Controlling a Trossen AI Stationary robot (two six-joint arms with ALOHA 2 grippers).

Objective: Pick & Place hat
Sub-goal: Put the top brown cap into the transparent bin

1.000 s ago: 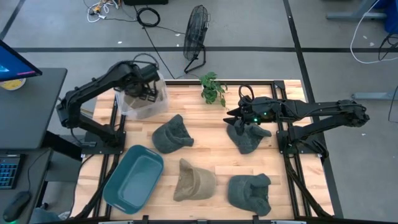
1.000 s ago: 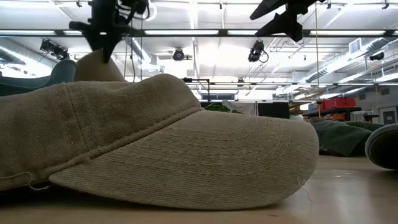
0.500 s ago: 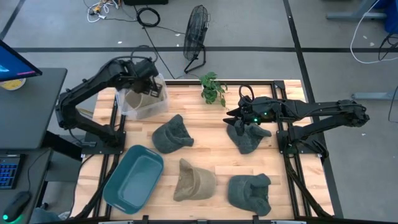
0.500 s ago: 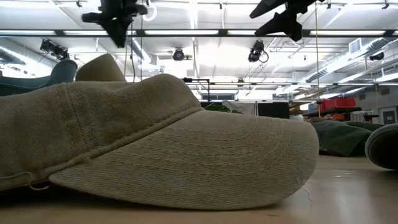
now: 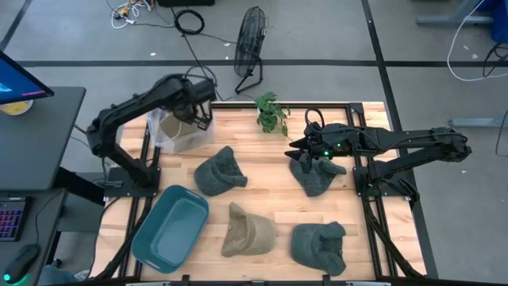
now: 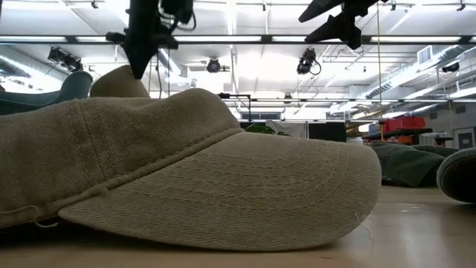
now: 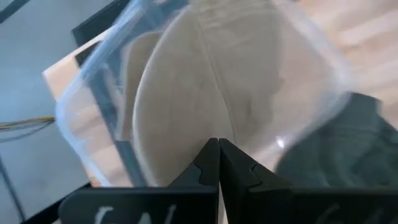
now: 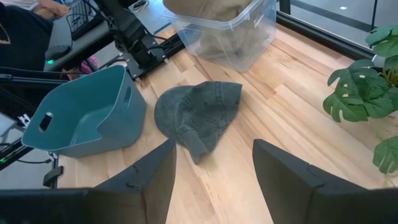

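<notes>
Done dropping tan hat point(image 5: 173, 127) in clear bin point(image 5: 184, 141), far left. Left gripper point(image 5: 200, 119) pinched shut, empty. Right gripper point(image 5: 305, 152) part open, waiting. Next: grab another hat.

We list a wooden table point(image 5: 262, 171) with a dark frame. A teal tub point(image 5: 169, 229) sits at its near left corner, tilted askew. A small green plant point(image 5: 271, 112) stands at the far edge, near the middle. On the grey floor beyond the table we note a black fan point(image 5: 249, 49) on its stand, black cables point(image 5: 189, 21) coiled near it, and a bundle of pale wires point(image 5: 127, 11). A dark desk point(image 5: 36, 135) stands left of the table, carrying a lit screen point(image 5: 20, 79). A white cable point(image 5: 468, 32) loops at the far right. Ceiling lights point(image 6: 245, 39) run overhead in the low view.
</notes>
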